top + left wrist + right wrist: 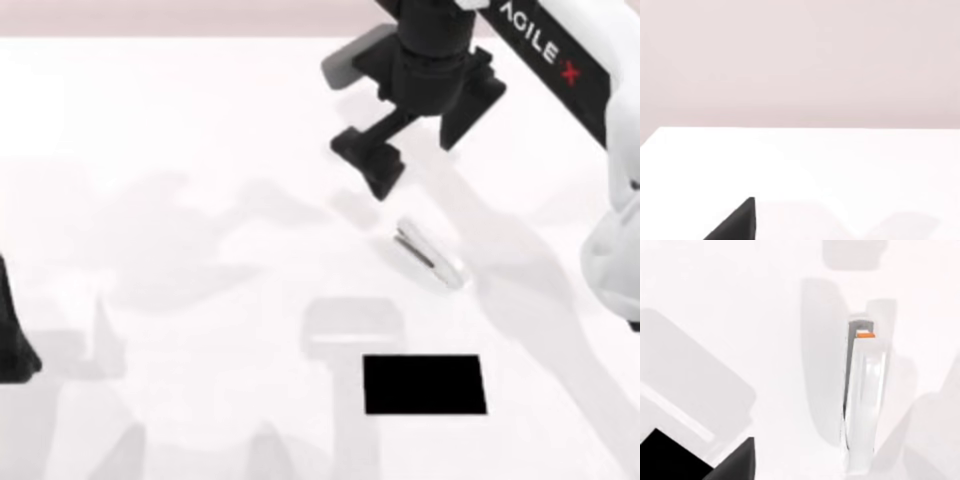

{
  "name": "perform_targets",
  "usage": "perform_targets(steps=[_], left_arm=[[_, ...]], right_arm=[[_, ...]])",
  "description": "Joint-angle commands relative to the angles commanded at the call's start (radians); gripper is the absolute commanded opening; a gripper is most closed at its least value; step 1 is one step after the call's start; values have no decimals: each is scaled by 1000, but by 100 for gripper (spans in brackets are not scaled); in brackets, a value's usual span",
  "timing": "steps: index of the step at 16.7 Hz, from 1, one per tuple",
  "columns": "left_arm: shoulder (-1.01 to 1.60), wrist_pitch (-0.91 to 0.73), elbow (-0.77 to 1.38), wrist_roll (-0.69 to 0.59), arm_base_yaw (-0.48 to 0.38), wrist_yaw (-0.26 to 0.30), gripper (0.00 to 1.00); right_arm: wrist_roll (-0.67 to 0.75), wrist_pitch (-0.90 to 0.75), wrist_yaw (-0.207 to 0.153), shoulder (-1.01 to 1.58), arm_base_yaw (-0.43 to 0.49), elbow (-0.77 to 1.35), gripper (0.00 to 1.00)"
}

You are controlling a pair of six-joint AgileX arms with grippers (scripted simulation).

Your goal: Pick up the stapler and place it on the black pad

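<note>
Hovering over the far right part of the table [150,130], the right gripper [385,150] sits just beyond the stapler [430,255] and has not closed on anything; its two black fingers look spread, one ending near the stapler's far end, the other higher and further right. The stapler lies flat on the tabletop, slanted, right of centre, and the right wrist view shows it [862,400] from above as a long pale body with a small orange mark at one end and a dark slit down its side. Nothing touches it there; only a dark finger edge shows in a corner of that view.

The black pad [424,385] lies nearer than the stapler, close by but apart from it, with bare table between them. It carries nothing.

So the step in hand appears to be the approach for the pick. The next move likely calls for bringing the gripper over the stapler's middle, keeping the wrist turned as it is so the fingers straddle its narrow width (not its length), then descending and closing.

The left gripper [15,350] is parked at the left edge of the table, barely in view; whether it is open cannot be told. Its wrist camera shows only bare table and a dark wedge.
</note>
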Motion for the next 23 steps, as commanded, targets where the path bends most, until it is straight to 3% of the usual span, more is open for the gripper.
perform_targets(steps=[11,17,23], left_arm=[[0,0,0,0,0,0,100],[0,0,0,0,0,0,100],[0,0,0,0,0,0,100]], right_arm=[[1,453,-2,-113,6,-572,100],[2,502,-2,-120,7,-625,100],[2,502,-2,-120,7,-625,55]])
